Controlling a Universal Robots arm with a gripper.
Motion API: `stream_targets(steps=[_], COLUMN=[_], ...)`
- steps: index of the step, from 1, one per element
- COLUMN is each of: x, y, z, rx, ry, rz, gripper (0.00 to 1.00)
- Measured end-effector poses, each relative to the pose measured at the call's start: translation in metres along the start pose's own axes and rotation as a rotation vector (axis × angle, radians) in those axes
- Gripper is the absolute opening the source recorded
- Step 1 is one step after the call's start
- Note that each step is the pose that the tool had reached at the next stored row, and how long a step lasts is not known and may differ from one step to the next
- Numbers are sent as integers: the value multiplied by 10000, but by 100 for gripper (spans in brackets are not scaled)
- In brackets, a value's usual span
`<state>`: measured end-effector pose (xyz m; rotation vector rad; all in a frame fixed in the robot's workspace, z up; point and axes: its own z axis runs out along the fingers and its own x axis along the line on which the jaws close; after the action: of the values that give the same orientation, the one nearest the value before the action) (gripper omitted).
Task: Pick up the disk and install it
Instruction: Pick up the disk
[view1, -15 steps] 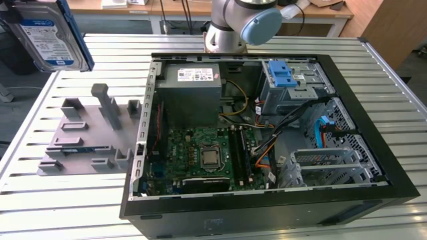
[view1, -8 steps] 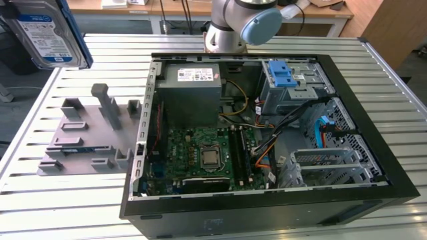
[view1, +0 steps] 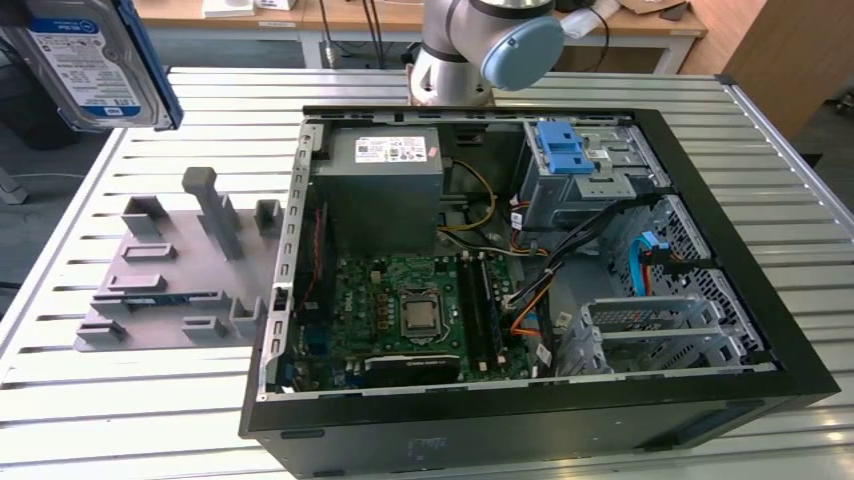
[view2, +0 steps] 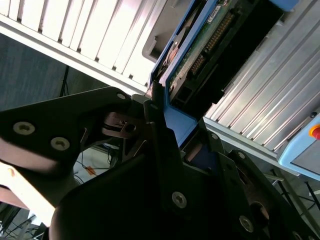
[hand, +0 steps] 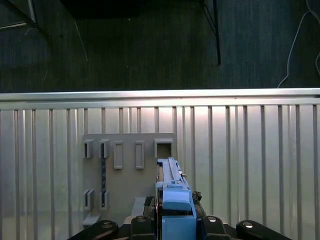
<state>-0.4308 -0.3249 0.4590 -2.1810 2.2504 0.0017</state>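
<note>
1. Slatted metal tabletop carries an open computer case lying on its side. That leaves its blue-latched drive bay and grey power supply reachable from above.
2. Beside the case, towards the exterior view's left, sits a grey fixture with upright slots. It seems built to stand parts on edge so a gripper can close on them from above.
3. The disk hangs in the air at the exterior view's upper left, well apart from the case and clear of the table. In the first wrist view it is seen edge-on, overlapping the fixture's lower right edge.
4. The gripper is clenched on the disk. In the second wrist view its black fingers press either side of the blue plastic frame at one end, with no gap visible.
5. Held by that end, the disk's far end stays free, which I judge suits sliding it into a bay.
</note>
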Motion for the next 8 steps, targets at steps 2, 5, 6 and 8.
stream_targets(steps=[2, 5, 6, 8], x=[0, 0, 0, -1], y=[0, 0, 0, 0], z=[-22, -55, -68, -91], rx=[4, 9, 11, 14], ry=[-1, -1, -1, -1], rz=[0, 0, 0, 0], gripper=[36, 36, 36, 36])
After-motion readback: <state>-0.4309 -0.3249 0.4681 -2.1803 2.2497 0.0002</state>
